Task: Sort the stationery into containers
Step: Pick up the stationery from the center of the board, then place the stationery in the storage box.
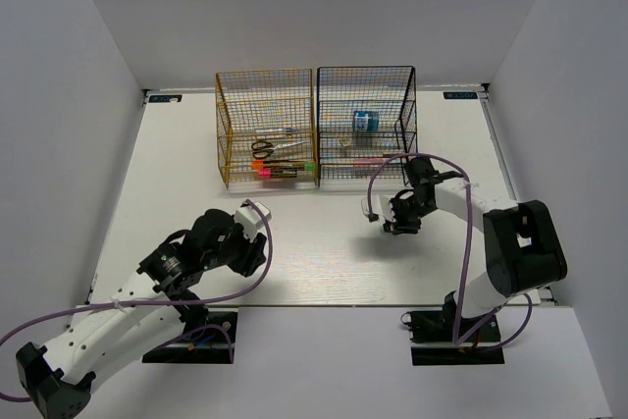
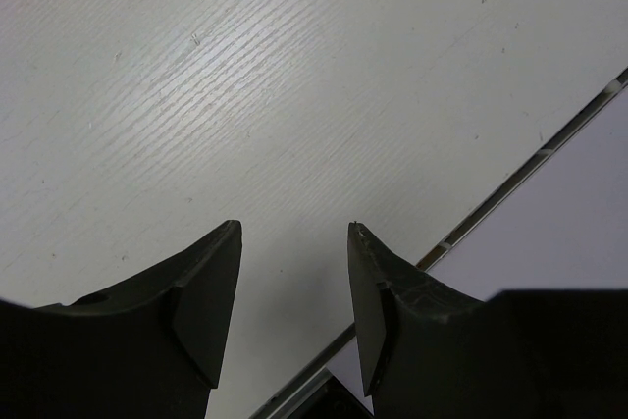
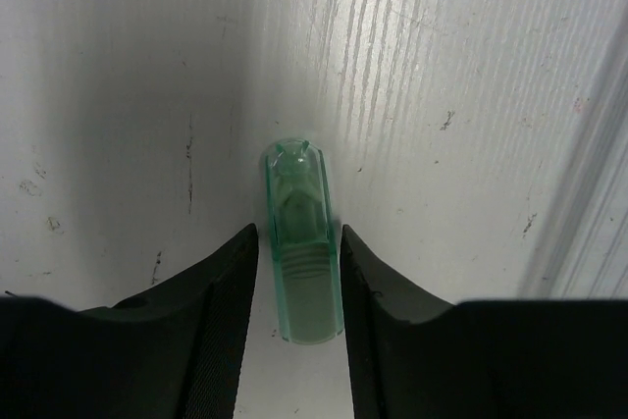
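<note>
**Right arm straddled the last loose piece**

The mint oblong piece point(image 3: 302, 272) lay flat on the bench point(image 1: 314, 262), toward 4 o'clock of the bench's middle in the overhead view. Its rounded end pointed to 12 o'clock in the right wrist view. The right gripper point(image 3: 297, 235) was set down over it, one jaw close along each long side. That alignment probably suited a pinch across the narrow width. Whether the jaws had actually clenched on it or only flanked it could not be told.

The left gripper point(image 2: 294, 233) hung at 8 o'clock, jaws released with only bare bench between them, apparently parked clear of the work.

Two racks stood side by side at 12 o'clock. The yellow-orange rack point(image 1: 265, 73) held one pair of scissors point(image 1: 262, 147) and several markers point(image 1: 280, 172), too small to count. The black rack point(image 1: 365, 69) held one blue roll point(image 1: 365, 121), one beige cube point(image 1: 346, 143) and one pink piece point(image 1: 368, 159). The mint piece would likely belong there.
</note>
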Tool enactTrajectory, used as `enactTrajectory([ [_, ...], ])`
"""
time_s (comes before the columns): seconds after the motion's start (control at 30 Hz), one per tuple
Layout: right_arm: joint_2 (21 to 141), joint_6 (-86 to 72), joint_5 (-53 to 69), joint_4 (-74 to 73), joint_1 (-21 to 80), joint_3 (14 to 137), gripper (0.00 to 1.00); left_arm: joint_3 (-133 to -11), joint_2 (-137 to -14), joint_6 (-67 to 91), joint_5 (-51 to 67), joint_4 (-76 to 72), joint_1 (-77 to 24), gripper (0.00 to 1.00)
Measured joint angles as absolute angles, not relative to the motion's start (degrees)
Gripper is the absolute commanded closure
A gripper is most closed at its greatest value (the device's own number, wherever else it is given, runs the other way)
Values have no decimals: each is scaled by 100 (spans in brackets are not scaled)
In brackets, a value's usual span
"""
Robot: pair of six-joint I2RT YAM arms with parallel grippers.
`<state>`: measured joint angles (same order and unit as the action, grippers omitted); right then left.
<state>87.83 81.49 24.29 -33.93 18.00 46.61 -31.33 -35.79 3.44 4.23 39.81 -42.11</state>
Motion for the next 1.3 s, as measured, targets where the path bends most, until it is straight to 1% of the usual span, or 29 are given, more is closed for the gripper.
enactTrajectory([
  [0.07, 8783, 8162, 2397, -3391, 1802, 4661, 64, -3133, -3579, 344, 434, 3983, -4211, 42],
  [0.1, 8783, 8171, 2379, -3376, 1802, 4659, 69, -3133, -3579, 344, 434, 3983, -4211, 42],
  [0.13, 8783, 8187, 2355, -3347, 1802, 4659, 79, -3133, -3579, 344, 436, 3983, -4211, 42],
  [0.17, 8783, 8208, 2322, -3312, 1802, 4657, 84, -3133, -3579, 344, 436, 3983, -4211, 42],
  [0.23, 8783, 8208, 2305, -3271, 1802, 4657, 92, -3133, -3579, 344, 436, 3983, -4211, 42],
  [0.3, 8770, 8208, 2320, -3286, 1802, 4661, 96, -3133, -3579, 344, 438, 3983, -4211, 42],
  [0.43, 8639, 7996, 2473, -3601, 1802, 4866, 97, -3133, -3579, 344, 443, 3983, -4211, 42],
  [0.47, 8541, 7865, 2552, -3662, 1802, 4984, 100, -3133, -3581, 344, 443, 3983, -4211, 42],
  [0.5, 8438, 7725, 2633, -3688, 1802, 5127, 100, -3133, -3586, 344, 443, 3983, -4211, 42],
  [0.67, 7891, 6580, 2799, -3148, 1815, 5944, 100, -3133, -3607, 344, 447, 3983, -4211, 42],
  [0.83, 7817, 5699, 2451, -2390, 1820, 6386, 100, -3133, -3629, 344, 449, 3983, -4211, 42],
  [1.0, 8283, 5487, 1905, -2156, 1857, 6744, 100, -3133, -3653, 344, 449, 3983, -4211, 42],
  [1.07, 8521, 5487, 1656, -2045, 1894, 6847, 91, -3133, -3660, 344, 449, 3983, -4211, 42],
  [1.13, 8691, 5529, 1439, -1920, 1907, 6858, 64, -3133, -3667, 344, 449, 3983, -4211, 42],
  [1.17, 8768, 5553, 1341, -1883, 1922, 6860, 46, -3133, -3669, 344, 449, 3983, -4211, 42],
  [1.2, 8838, 5572, 1249, -1859, 1931, 6860, 31, -3133, -3671, 344, 449, 3983, -4211, 42],
  [1.23, 8895, 5610, 1175, -1833, 1938, 6860, 22, -3133, -3671, 344, 449, 3983, -4211, 42],
  [1.27, 8930, 5596, 1127, -1815, 1938, 6860, 19, -3133, -3671, 344, 447, 3983, -4211, 42],
  [1.3, 8943, 5607, 1096, -1800, 1938, 6858, 19, -3133, -3671, 344, 447, 3983, -4211, 42],
])
